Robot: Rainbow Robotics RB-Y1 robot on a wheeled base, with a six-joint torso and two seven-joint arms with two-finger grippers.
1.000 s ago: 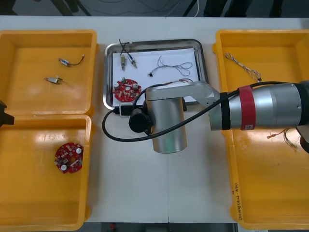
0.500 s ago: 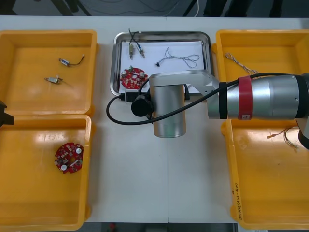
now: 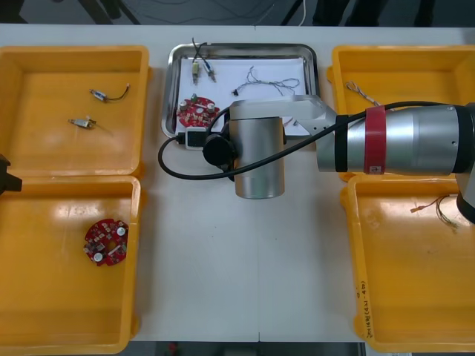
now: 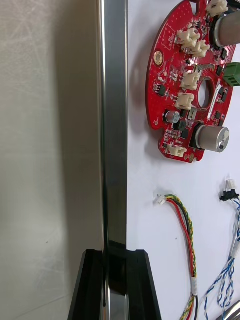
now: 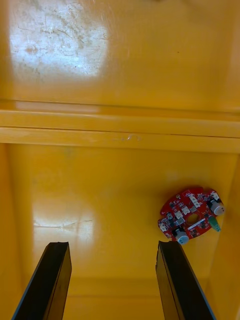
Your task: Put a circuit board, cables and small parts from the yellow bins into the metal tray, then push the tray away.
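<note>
While lying long side left-to-right at the table's far middle between the bins, the tray has its near rim clamped by the right gripper, arm reaching in level from the right. Left gripper spread open over a left bin. Board in the tray's near-left corner.

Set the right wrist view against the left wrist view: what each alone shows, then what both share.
Right wrist only: the right tool shut on the metal tray rim, a red and yellow cable, a blue and white cable. Left wrist only: the open left tool over a yellow bin. Both: a red circuit board each: tray board, bin board.
</note>
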